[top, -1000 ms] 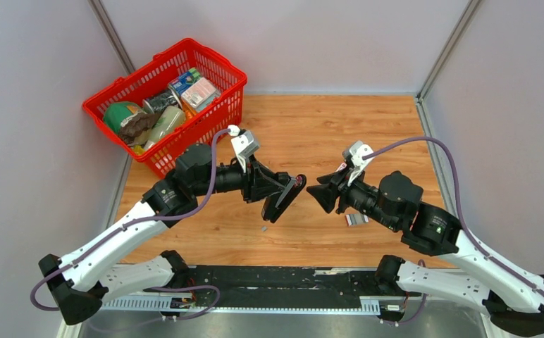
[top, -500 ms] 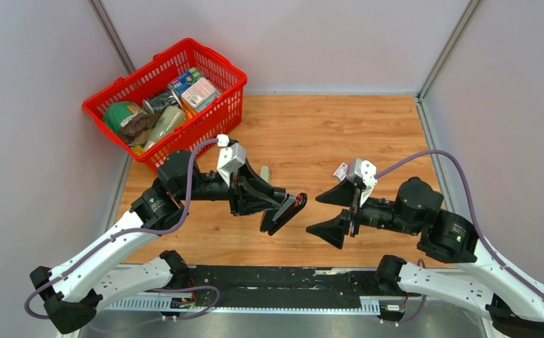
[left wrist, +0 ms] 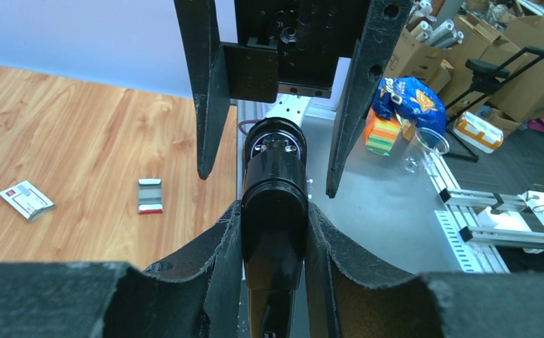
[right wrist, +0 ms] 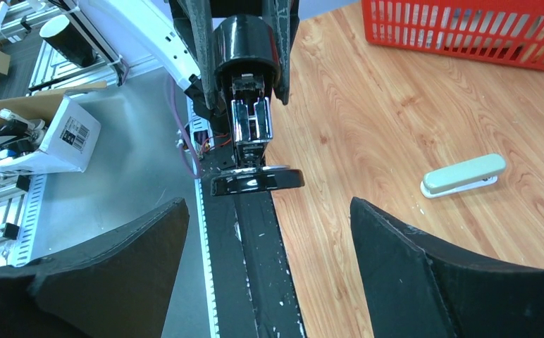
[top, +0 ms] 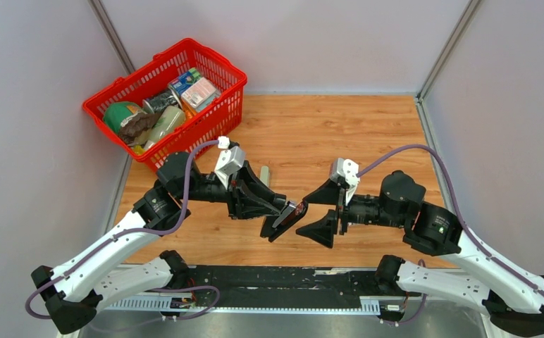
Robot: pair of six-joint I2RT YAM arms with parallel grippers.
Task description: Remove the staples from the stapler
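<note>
The top camera hangs above and behind both arm bases, looking down and forward. It is far enough back to hold the whole desk (top: 368,134), the red basket (top: 202,130), the left tool (top: 277,220) and the right tool (top: 310,215). Each wrist camera sits close behind its own tool and looks out along the fingers. The two face each other. The left one sees the stapler (left wrist: 275,211) between its fingers, with the right tool straight ahead. The right one sees that stapler's open end ahead and the basket beyond it. All three views share the stapler and the wood around both tools.
</note>
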